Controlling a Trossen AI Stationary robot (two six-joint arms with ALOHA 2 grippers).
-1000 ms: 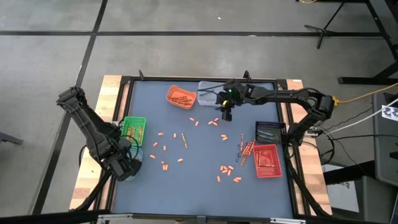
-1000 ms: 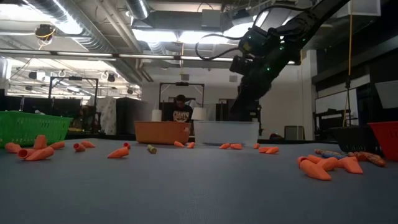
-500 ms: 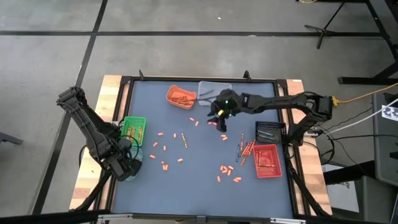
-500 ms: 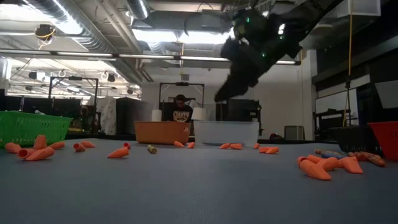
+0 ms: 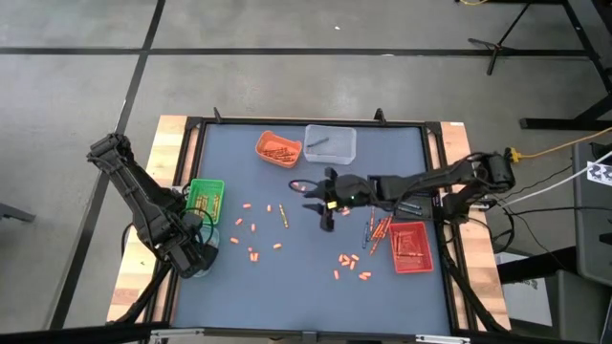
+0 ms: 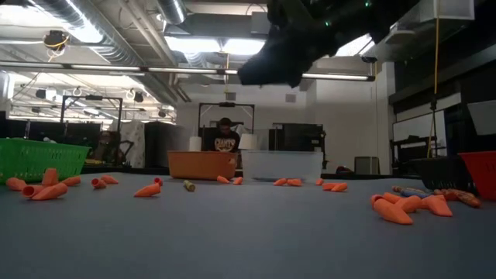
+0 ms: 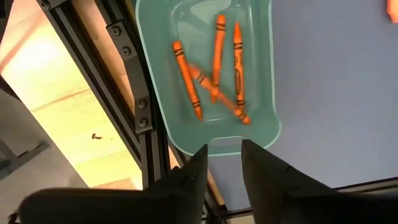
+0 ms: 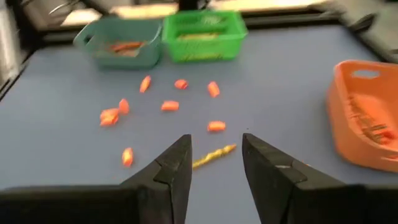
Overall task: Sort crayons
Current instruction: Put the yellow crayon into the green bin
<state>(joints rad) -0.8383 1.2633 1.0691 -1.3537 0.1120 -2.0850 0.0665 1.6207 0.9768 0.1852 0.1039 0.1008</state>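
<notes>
Right end effector [image 5: 326, 218] now mid-table, unclenched, empty — yellow-green crayon [image 8: 213, 156] ahead, in wrist, high and low views

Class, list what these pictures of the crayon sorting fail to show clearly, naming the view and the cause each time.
- Left claw: in the high view, hidden under its own arm.
- Right claw: in the low view, a dark blur cut off by the top edge.
- Orange tray contents: low view, hidden by its wall.
- Red tray: low view, cut off by the right edge.
- Crayons in the green basket: right wrist view, blurred.

Orange crayons [image 7: 214, 74], teal tray [image 7: 264, 74]
</notes>
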